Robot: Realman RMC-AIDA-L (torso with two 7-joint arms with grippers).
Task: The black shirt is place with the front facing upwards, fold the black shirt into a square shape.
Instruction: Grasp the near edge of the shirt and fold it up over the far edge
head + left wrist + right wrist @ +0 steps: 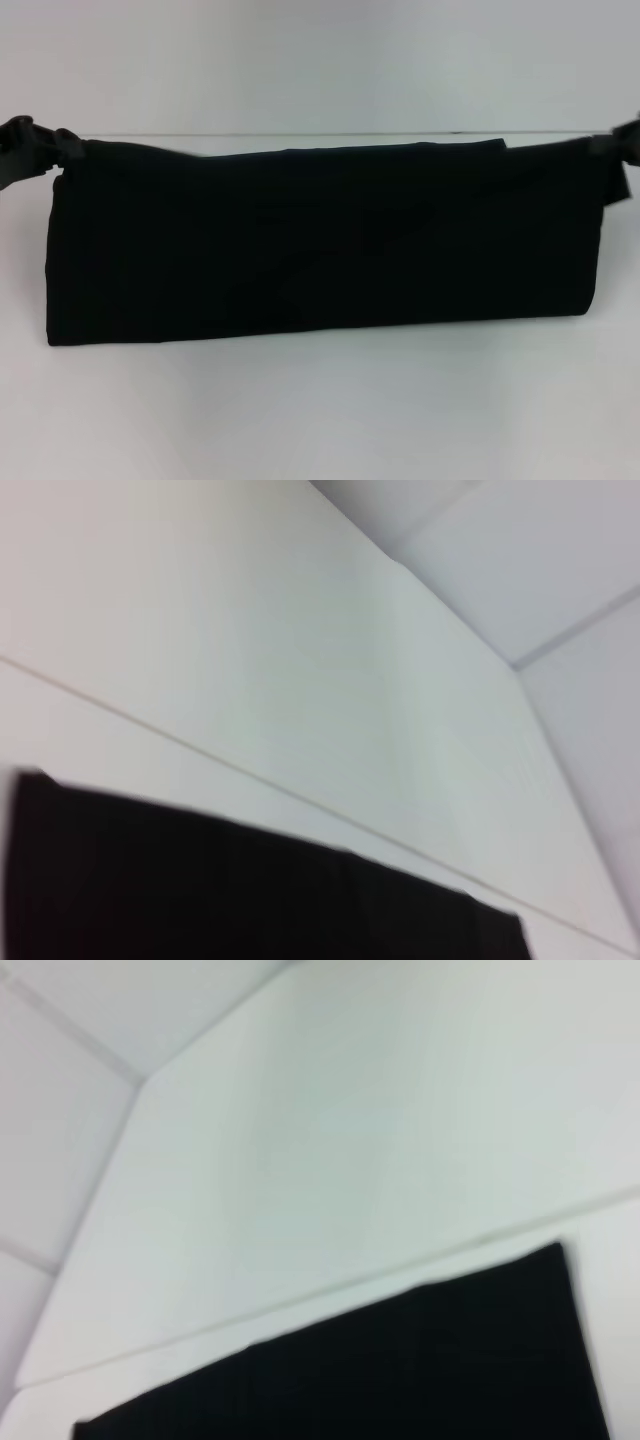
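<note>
Two grippers at work, one at each end of the black shirt. Head view: the shirt is a long, wide band of black cloth stretched side to side across the white surface, already folded lengthwise, with an overlapping layer whose edge runs along the upper part. Lower edge is straight and lies toward the robot; no lettering or label shows, only plain black.

Left gripper sits at the shirt's upper left corner, its fingers pinching the cloth there. Right gripper sits at the upper right corner, mostly cut off by the frame edge, fingers likewise closed on the cloth. Top edge of the shirt runs taut between the two.

Left wrist view: a dark slab of the shirt against the white surface, with a white wall behind; own fingers not visible. Right wrist view: the same black cloth, one square corner showing, on the white surface, wall behind. Whether the shirt's lower part rests on the surface or hangs just above it cannot be told.
</note>
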